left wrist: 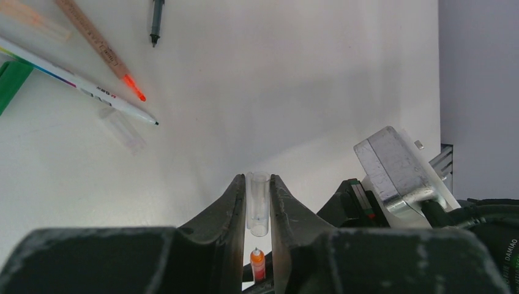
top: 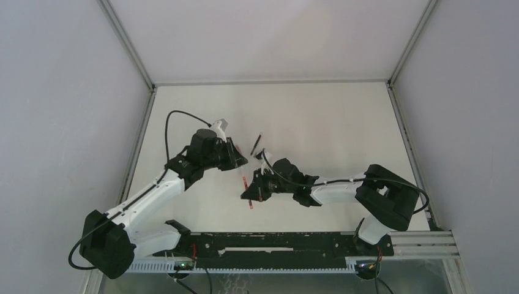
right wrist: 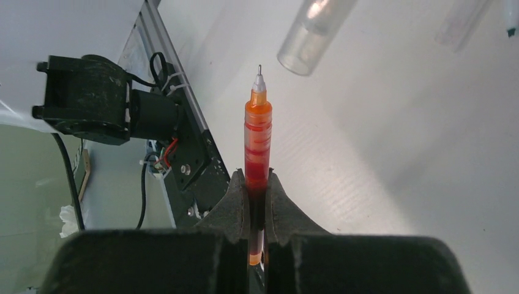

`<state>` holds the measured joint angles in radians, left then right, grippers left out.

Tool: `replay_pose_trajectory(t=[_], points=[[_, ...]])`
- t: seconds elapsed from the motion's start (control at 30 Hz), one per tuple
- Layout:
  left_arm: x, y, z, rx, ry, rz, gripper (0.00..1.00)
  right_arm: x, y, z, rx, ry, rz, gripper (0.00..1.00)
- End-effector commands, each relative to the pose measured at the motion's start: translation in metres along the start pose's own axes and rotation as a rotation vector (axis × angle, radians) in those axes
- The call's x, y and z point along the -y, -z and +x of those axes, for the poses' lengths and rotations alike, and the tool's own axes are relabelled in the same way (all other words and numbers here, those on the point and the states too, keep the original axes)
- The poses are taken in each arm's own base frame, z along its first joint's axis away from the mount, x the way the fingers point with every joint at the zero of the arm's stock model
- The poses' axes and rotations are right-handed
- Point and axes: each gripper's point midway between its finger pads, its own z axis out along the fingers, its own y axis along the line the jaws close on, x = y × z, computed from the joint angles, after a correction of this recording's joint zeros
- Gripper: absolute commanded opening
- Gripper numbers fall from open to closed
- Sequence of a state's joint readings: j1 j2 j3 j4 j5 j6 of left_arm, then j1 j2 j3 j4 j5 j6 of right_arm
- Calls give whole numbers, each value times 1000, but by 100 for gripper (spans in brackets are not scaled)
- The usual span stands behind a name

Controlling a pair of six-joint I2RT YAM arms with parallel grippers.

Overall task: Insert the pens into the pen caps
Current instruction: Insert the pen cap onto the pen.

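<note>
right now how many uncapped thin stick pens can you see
4. The orange-red stick pen is in the right gripper; a dark pen, a tan-barrelled red-tipped pen and a white-barrelled pen lie on the white table. A cut-off green piece may be another.

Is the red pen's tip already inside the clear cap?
No, a gap shows between the tip of the red pen and the clear cap.

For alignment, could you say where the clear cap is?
Left wrist view, low centre: the clear cap is pinched by the left end effector, orange pen below.
</note>
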<state>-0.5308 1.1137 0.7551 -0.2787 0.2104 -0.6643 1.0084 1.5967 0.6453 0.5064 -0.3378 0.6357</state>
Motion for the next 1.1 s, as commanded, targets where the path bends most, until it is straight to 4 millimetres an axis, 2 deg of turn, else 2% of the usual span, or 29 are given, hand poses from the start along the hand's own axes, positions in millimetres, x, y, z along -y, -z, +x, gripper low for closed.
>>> replay_pose_trajectory(t=[0.0, 0.37, 0.63, 1.07], points=[[32, 12, -26, 87, -8, 103, 23, -31, -5, -34, 96, 23, -84, 0], [32, 14, -30, 110, 1, 102, 23, -32, -2, -33, 84, 13, -80, 0], [28, 15, -31, 129, 9, 87, 23, -29, 9, -42, 130, 12, -24, 0], [25, 14, -30, 132, 14, 78, 24, -27, 9, -43, 133, -5, -14, 0]])
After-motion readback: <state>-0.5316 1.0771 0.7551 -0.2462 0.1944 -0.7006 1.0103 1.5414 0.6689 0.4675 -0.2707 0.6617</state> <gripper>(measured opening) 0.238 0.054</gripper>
